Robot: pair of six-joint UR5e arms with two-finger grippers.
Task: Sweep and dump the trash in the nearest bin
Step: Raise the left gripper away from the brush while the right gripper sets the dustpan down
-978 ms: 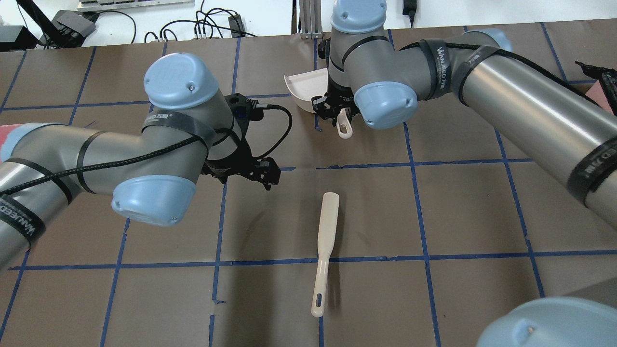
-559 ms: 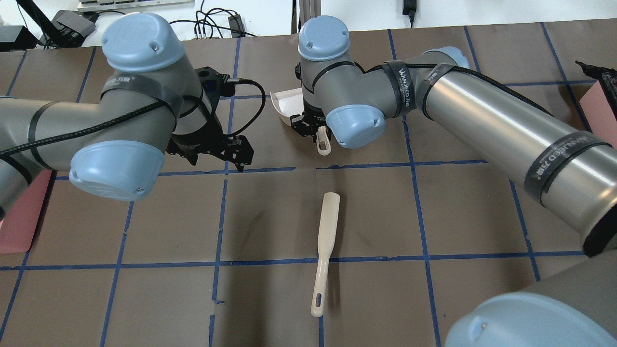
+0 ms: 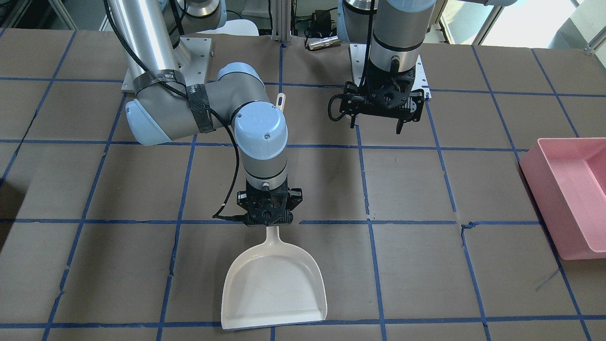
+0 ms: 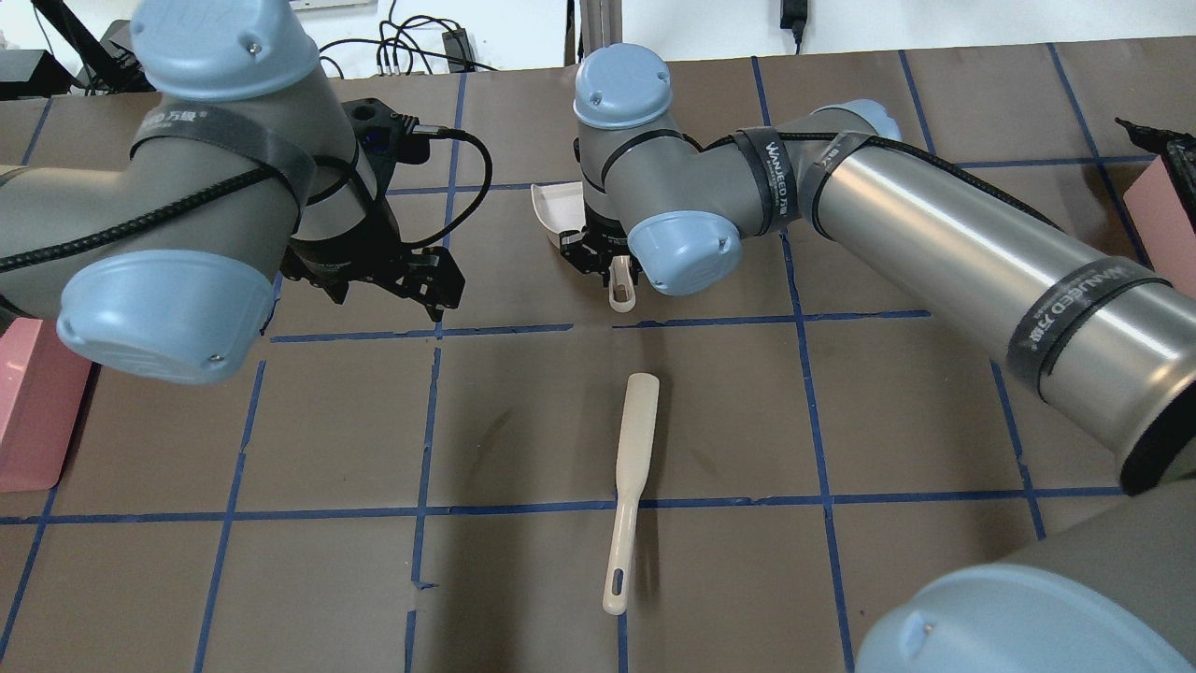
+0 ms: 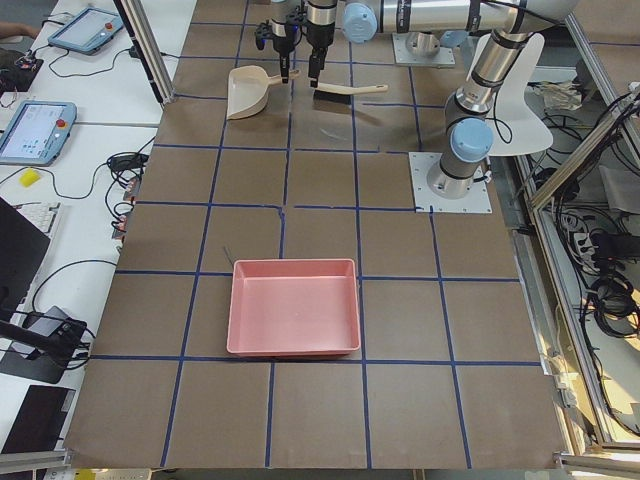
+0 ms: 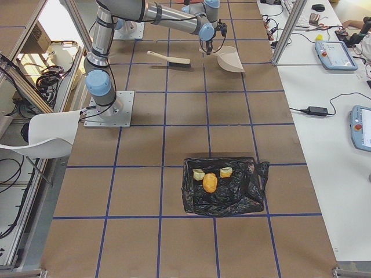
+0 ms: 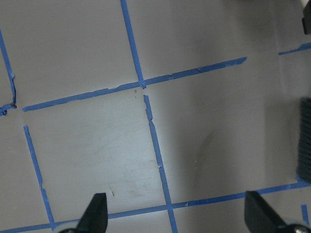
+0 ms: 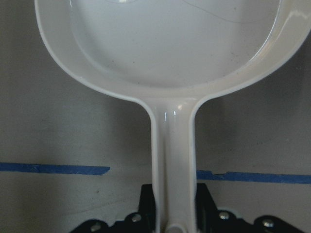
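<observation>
Grips the empty dustpan [image 3: 273,284] by its handle in the right jaws; holds the left jaws wide, bare. Sees the trash [image 6: 210,182] lower centre of the right-end view, on black plastic [image 6: 232,200], well apart, nearer the right arm.

Under my left gripper [image 4: 391,294] the table [image 7: 97,145] lies bare between my spread fingers, so there is room straight down. The brush [image 4: 631,477] lies near, toward my base, with its bristles at the edge of the left wrist view. My right gripper [image 3: 268,222], clamped on the dustpan [image 3: 274,284] handle, blocks that side. The pink bin [image 3: 563,189] stands well apart on my left.
</observation>
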